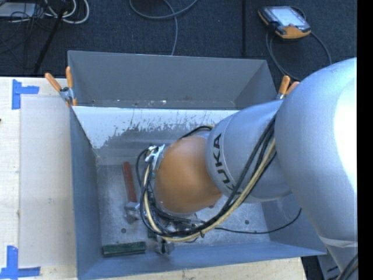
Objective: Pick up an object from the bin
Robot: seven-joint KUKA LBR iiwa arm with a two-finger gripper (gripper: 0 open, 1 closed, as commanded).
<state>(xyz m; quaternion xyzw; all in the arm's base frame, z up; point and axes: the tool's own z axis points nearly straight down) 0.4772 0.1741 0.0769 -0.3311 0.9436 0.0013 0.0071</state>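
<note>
Reach-down step, I'd say: the orange wrist cover (180, 179) sits low over the bin (87, 174) floor and hides most of the claw (164, 244), so I can't tell if it's wide, closed or got anything. Nearest bits are a dark green flat bar (124, 249) by the front wall just beside it, plus a small grey metal piece (131, 212) and a reddish-brown stick (128, 179) further up, so next it probably needs a clean close on one and a straight lift. Only readable writing: "UKA" (218, 159) on the arm.
</note>
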